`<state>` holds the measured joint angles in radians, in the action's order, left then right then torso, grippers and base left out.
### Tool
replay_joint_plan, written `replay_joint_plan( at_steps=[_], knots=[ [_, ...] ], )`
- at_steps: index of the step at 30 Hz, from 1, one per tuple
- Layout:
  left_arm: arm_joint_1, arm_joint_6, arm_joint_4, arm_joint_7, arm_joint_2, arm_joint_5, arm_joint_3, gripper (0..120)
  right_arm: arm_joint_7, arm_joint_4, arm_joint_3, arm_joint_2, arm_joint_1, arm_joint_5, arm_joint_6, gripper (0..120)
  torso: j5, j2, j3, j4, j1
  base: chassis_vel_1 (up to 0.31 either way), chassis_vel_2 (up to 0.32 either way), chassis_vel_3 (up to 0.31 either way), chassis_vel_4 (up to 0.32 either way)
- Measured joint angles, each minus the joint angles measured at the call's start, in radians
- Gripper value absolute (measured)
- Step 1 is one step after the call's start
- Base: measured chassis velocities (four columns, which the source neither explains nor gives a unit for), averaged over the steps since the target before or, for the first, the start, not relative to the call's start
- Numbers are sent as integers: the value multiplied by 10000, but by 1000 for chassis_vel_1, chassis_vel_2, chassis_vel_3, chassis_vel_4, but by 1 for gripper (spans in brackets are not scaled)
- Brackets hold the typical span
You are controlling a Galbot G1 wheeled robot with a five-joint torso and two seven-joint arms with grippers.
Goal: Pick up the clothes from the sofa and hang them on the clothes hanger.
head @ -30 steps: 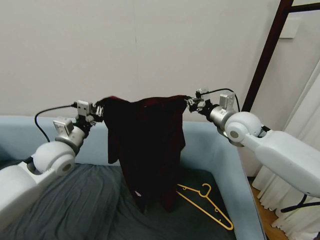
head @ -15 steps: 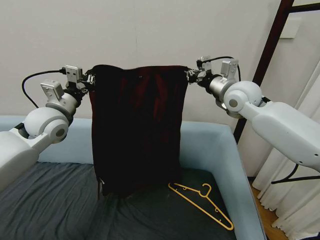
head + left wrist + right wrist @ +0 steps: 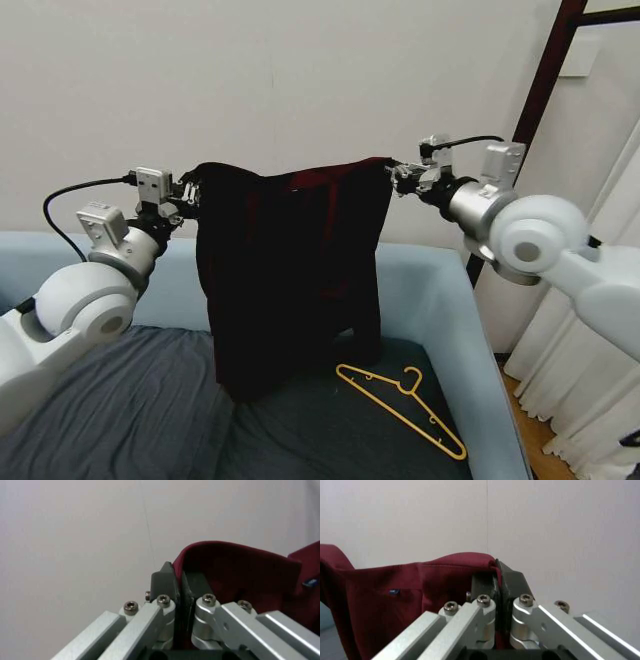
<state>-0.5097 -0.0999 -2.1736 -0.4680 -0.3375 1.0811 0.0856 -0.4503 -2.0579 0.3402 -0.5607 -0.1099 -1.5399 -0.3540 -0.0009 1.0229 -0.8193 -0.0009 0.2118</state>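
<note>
The sofa (image 3: 440, 300) runs along the wall, pale blue sides around a dark grey seat. Above it hangs the dark red garment (image 3: 290, 270), stretched by its top edge between the two arms and lifted so that it looks clear of the cushion, or all but; its hem falls just behind the seat's middle. Holding it wide like this lets the cloth drop flat and untwisted, which I reckon is what it wants before going onto anything. To the right a dark rack (image 3: 535, 95) post leans up past the right arm, well apart from the cloth. The left tool (image 3: 188, 195) is clamped tight on one top corner, its pads pressed together with a fold of red fabric between them. The right tool (image 3: 398, 175) is likewise closed hard on the other corner, a little higher, so the top edge sags slightly between them. A yellow hanger (image 3: 400, 412) lies flat on the seat, just right of the hem, untouched
</note>
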Motion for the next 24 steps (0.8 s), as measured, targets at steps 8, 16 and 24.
replay_joint_plan(
  at_steps=[8,16,24],
  knots=[
    [3,-187,-1575,-907,1113,626,841,0,-539,-1291,-1086,557,229,-1012,-183,0,3,1,1,-5,-1,0,0,0,0],
    [-858,-788,-1054,-1393,741,-258,825,0,-627,-1510,-1772,653,1984,-642,-373,0,0,1,-3,-6,2,0,0,0,0],
    [-2383,-905,55,-1437,-546,-1783,321,0,-267,-1037,-1979,-531,4788,1612,-349,0,-1,-1,-3,-1,2,0,0,0,0]
  ],
)
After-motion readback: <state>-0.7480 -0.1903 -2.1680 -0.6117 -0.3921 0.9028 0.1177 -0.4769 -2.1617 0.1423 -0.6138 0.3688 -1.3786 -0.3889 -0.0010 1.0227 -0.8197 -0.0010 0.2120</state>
